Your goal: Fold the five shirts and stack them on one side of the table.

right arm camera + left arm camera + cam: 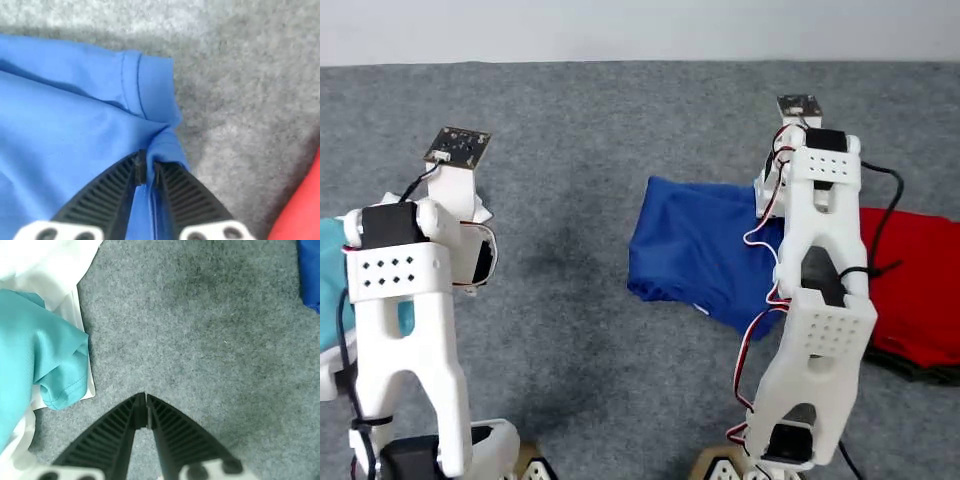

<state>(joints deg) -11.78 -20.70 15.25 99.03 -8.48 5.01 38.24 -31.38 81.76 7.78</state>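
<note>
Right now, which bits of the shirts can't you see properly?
- High view: the blue cloth shirt is partly hidden behind the white plastic right arm.
- High view: the red cloth shirt is cut off by the picture's edge; the dark layer under it shows too little to identify.
- High view: the teal cloth shirt and white cloth shirt are mostly behind the left arm.

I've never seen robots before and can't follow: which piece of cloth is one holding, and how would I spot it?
On the grey table, look by the right arm. A blue shirt lies there, a fold of it pinched in the right gripper. It is the only blue cloth; its neighbour, on the side away from the other arm, is a red shirt.
</note>
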